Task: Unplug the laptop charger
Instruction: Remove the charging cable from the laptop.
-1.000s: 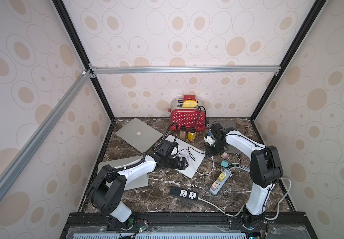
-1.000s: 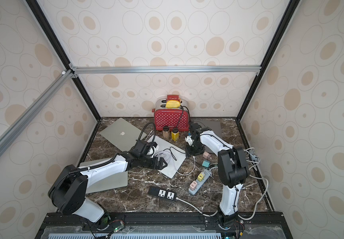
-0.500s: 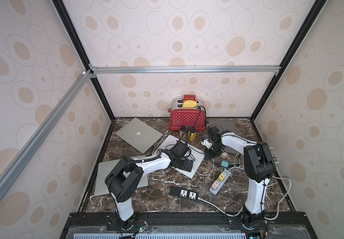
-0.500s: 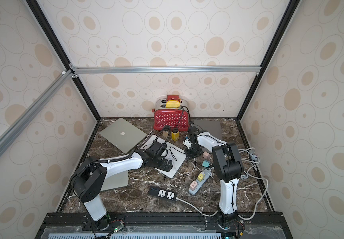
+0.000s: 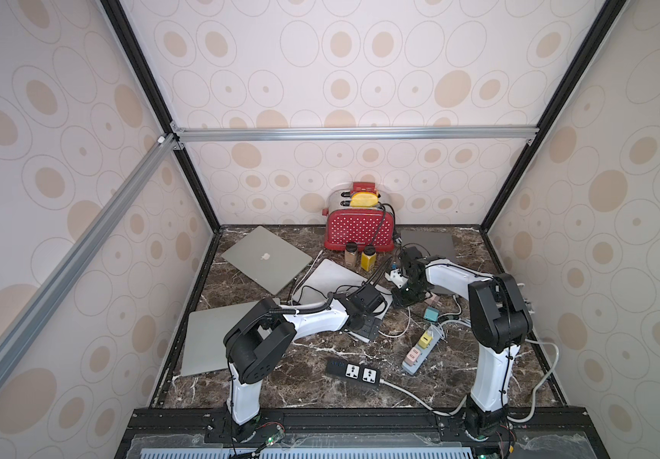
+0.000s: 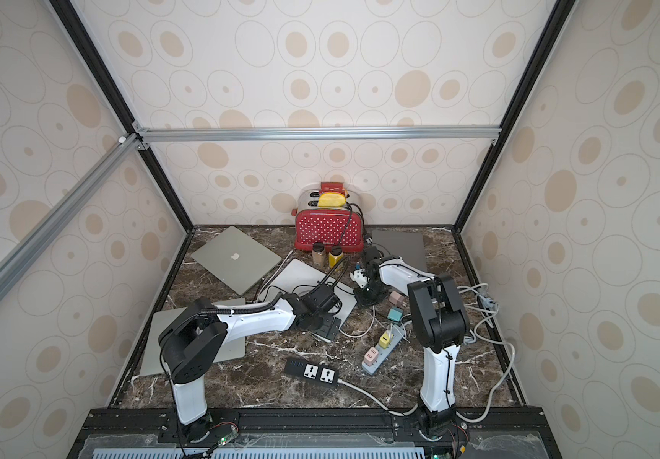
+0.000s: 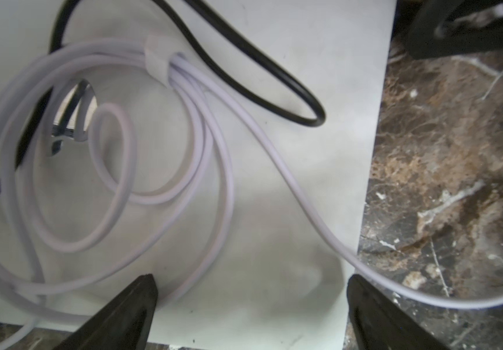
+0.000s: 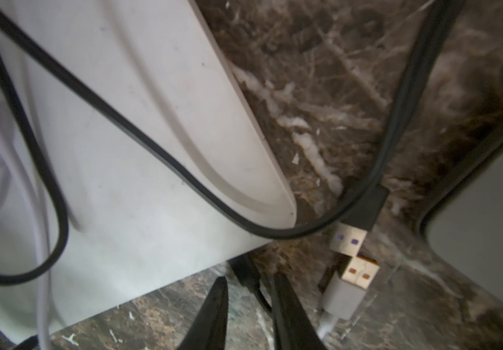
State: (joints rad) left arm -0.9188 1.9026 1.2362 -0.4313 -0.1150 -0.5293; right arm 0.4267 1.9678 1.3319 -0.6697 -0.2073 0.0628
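R gripper (image 8: 248, 283) is seen narrowed around the black charger plug (image 8: 245, 268), which is set at the edge of the white laptop (image 8: 129, 188) mid-table, approx. 3 o'clock of its lid; whether the plug is actually pinched can't be told. L gripper (image 7: 251, 278) is held wide apart over the lid's near corner, approx. 5 o'clock, where a coiled lilac cable (image 7: 188, 81) is laid. The red toaster (image 5: 359, 234) is placed at the table's 12 o'clock.
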